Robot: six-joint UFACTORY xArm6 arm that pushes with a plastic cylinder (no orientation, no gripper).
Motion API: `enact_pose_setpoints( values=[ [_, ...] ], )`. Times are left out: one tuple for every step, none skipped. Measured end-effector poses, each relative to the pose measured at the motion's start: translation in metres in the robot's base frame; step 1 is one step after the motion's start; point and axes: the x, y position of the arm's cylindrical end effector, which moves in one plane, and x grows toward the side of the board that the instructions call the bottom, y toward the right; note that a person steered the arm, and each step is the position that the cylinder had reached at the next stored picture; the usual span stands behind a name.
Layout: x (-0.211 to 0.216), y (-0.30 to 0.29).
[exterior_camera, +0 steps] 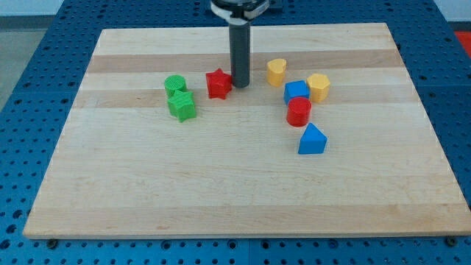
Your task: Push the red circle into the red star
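Note:
The red circle [299, 112] is a short red cylinder right of the board's middle, touching the blue cube [296, 92] above it. The red star [218, 83] lies left of centre toward the view's top. My tip [241, 85] stands just right of the red star, touching or nearly touching it, and well to the left of the red circle.
A yellow heart [276, 71] and a yellow hexagon [318, 87] flank the blue cube. A blue triangular block [312, 139] lies below the red circle. A green circle [175, 85] and green star [182, 105] sit left of the red star on the wooden board [147, 184].

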Motion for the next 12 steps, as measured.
enact_pose_setpoints(
  values=[
    [0.001,-0.020],
    [-0.009,-0.032],
    [-0.002,-0.046],
    [0.012,-0.048],
    [0.013,-0.008],
    [0.041,0.027],
    [0.076,0.031],
    [0.103,0.043],
    [0.116,0.088],
    [0.114,0.118],
    [0.090,0.126],
    [0.079,0.126]
  ],
)
